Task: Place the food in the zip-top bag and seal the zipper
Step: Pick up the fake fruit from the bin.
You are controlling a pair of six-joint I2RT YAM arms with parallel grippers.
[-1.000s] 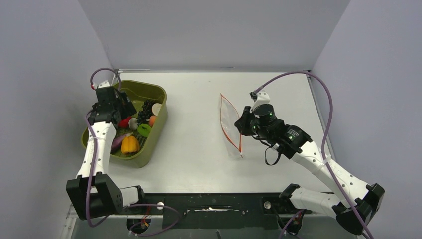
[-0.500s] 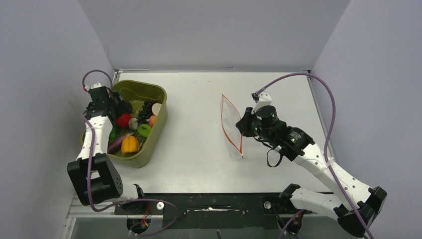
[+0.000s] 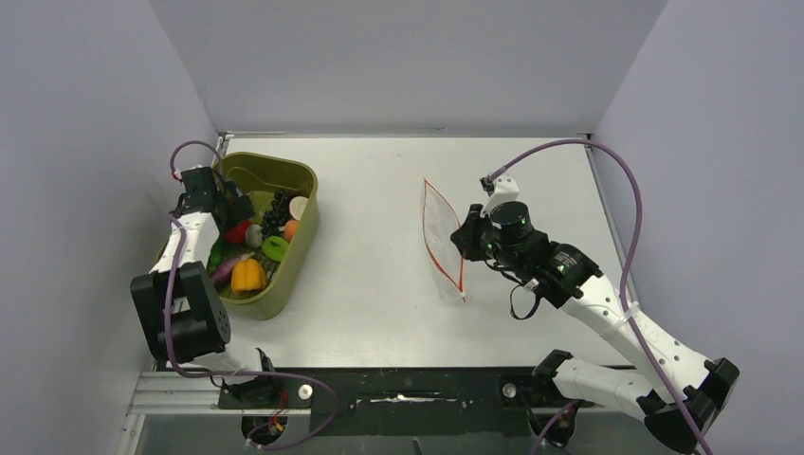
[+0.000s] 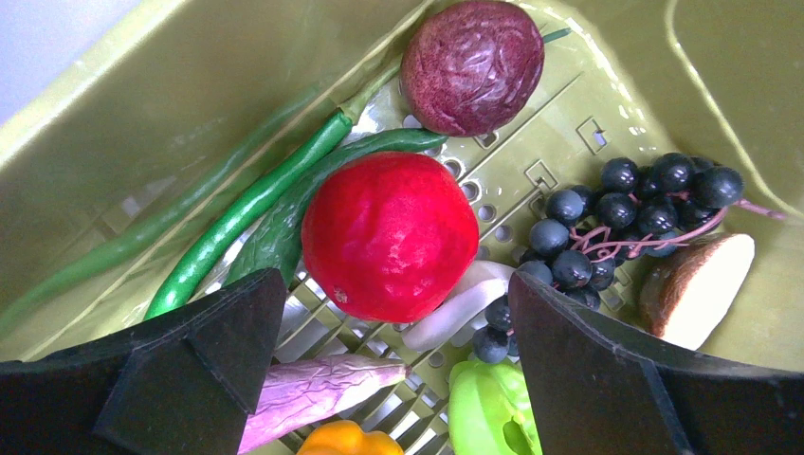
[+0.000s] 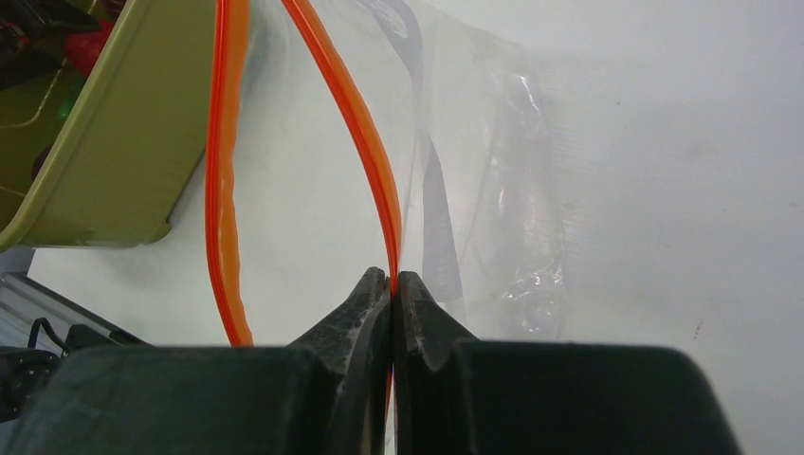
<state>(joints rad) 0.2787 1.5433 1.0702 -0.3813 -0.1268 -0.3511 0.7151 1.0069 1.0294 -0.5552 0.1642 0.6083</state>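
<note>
On the white table [image 3: 379, 190], an olive-green tub [image 3: 303, 248] sits at the left and a clear bag [image 3: 441, 237] lies well apart from it toward the right. All the toy food is in the tub, and the bag looks empty. The left gripper [image 4: 393, 303] hangs over the tub with its jaws spread wide, one dark finger on each side of a red round fruit [image 4: 389, 237], probably lined up to take that piece first. The right gripper [image 5: 392, 284] has its jaws pressed together on one lip of the bag's orange zipper [image 5: 367, 142], apparently lifting it so the mouth gapes toward the tub. The overhead view alone shows both arms and the gap between tub and bag, but there the bag is little more than a thin orange outline. The right wrist view shows the pinch itself and the two orange strips bowed apart. The left wrist view shows what lies around the red fruit: green beans [image 4: 242, 218] beside it, a dark reddish-brown round fruit [image 4: 471, 66] beyond it, and a grape bunch [image 4: 635, 204] to one side. It does not show how high the fingers are above the fruit.
</note>
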